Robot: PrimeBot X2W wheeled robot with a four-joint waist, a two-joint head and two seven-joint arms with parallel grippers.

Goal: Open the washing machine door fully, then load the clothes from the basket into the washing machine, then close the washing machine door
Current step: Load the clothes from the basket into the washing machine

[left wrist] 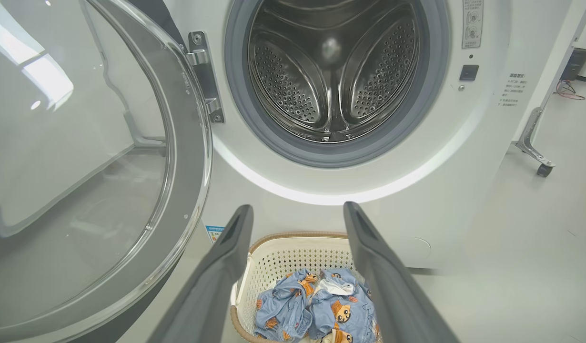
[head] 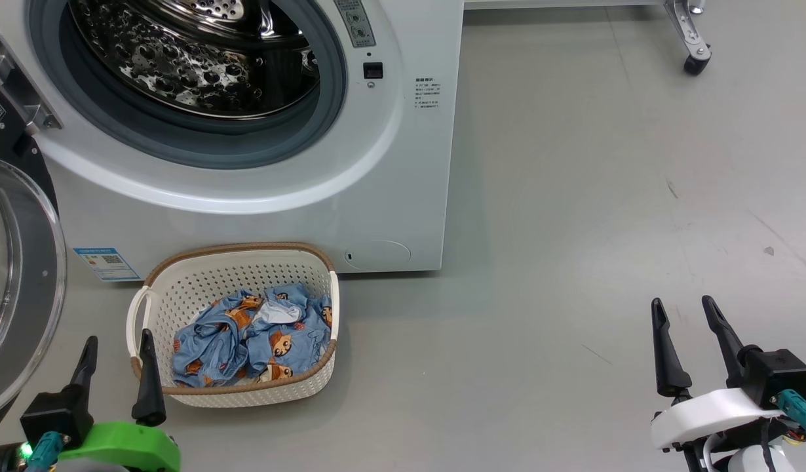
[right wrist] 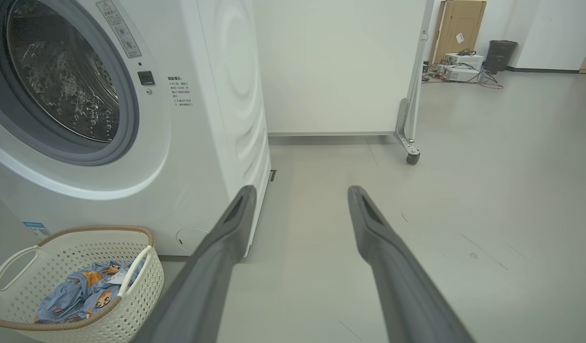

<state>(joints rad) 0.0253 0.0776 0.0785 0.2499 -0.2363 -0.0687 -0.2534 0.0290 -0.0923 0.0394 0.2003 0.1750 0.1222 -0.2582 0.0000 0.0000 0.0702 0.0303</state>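
Head view. The washing machine [head: 390, 196] stands at 11 o'clock, its steel drum [head: 180, 72] exposed inside the grey gasket [head: 180, 141]. The washing machine door [head: 16, 295] hangs swung out at 9 o'clock, just beside my left hand [head: 118, 337].

The basket [head: 239, 259] sits on the floor [head: 573, 229] at 7 o'clock, close against the machine front and at 3 o'clock from the blue sticker [head: 107, 262]. The clothes [head: 259, 334] lie crumpled in its bottom, blue with a white patch on top.

Left hand: fingers apart, holding nothing, at the basket's 8 o'clock corner. The inner finger crosses the rim in my line of sight; I cannot tell whether it touches.

Right hand [head: 682, 301]: fingers apart, empty, at 4 o'clock, well apart from the basket over bare floor.

A castered frame leg [head: 696, 63] stands at 1 o'clock, beyond the machine's side.
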